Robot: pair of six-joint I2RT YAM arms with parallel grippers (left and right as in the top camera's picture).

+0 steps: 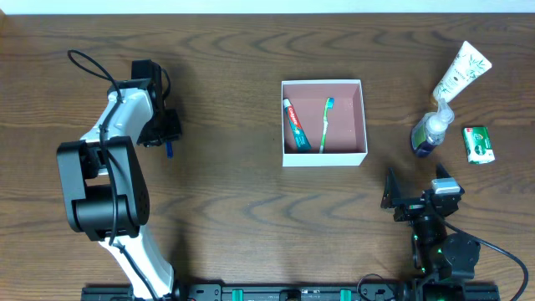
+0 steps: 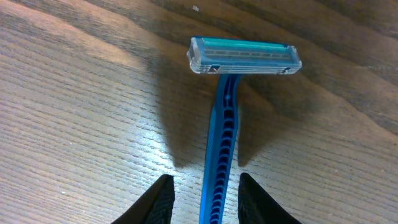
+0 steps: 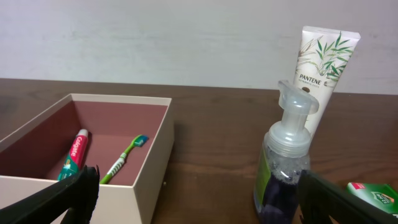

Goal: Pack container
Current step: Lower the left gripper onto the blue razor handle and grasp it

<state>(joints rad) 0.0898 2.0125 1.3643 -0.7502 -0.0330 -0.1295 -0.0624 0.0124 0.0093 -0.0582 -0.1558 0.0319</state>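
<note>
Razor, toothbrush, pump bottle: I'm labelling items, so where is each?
razor [image 2: 222, 134]: left wrist view, on the blue handle.
toothbrush [image 1: 324, 125]: overhead view, on the green handle.
pump bottle [image 3: 283, 177]: right wrist view, on the clear body.

We read "PANTENE" in dark capitals on the white tube with green bamboo leaves [image 3: 323, 68], standing behind the pump bottle [image 3: 283, 174] at the right. On the red toothpaste tube [image 3: 73, 155] lying in the container [image 3: 149, 155], white lettering looks like "Colgate". The green packet [image 3: 373, 194] at the far right carries print too small to make out.
</note>
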